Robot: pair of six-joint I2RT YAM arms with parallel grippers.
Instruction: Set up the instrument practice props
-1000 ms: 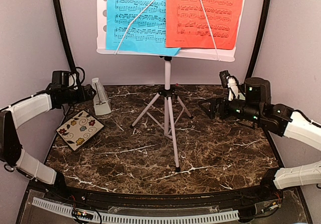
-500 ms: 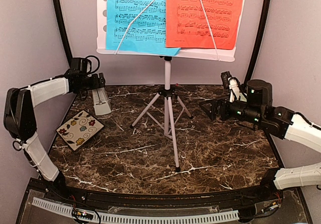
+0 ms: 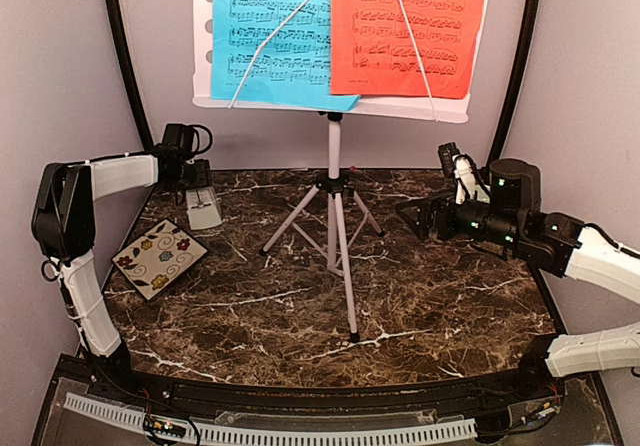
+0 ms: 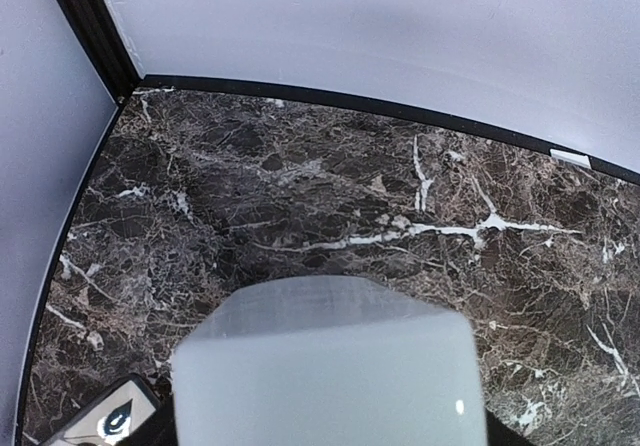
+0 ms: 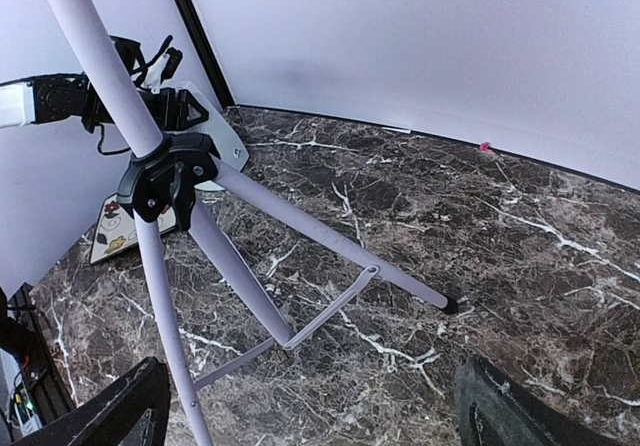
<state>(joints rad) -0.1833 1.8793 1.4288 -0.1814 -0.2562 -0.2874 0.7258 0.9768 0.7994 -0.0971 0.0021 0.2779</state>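
Metronome [image 3: 203, 206] at left middle of the top view, upright on the bench [image 3: 450, 296], long axis vertical, just above the coaster [image 3: 158, 258] in frame. Left end effector [image 3: 195, 178] right at its upper part, reaching in level from the frame's left edge; touching or just short, impossible to say from here. Right end effector [image 3: 420, 216] at right middle, well apart, with the stand [image 3: 334, 166] between it and the metronome. Blue and red sheets [image 3: 270, 36] on the stand's desk at top centre.

Left wrist view: metronome [image 4: 325, 366] filling the lower middle, dead ahead and very close, bare bench [image 4: 350, 196] beyond it, a corner of the coaster [image 4: 105, 421] at lower left. Fingers barely in frame, so no telling how wide apart, or whether clamped on the pale body yet.

Right wrist view: right end effector [image 5: 310, 396] spread wide, with nothing held. Stand [image 5: 165, 181] at left, legs splayed across the bench; metronome [image 5: 225, 138] partly hidden behind the hub at upper left, with the left end effector [image 5: 150, 106] against it.

Judgement: left arm far the nearer. Move likely a sideways pinch on the upright body, then a straight lift.
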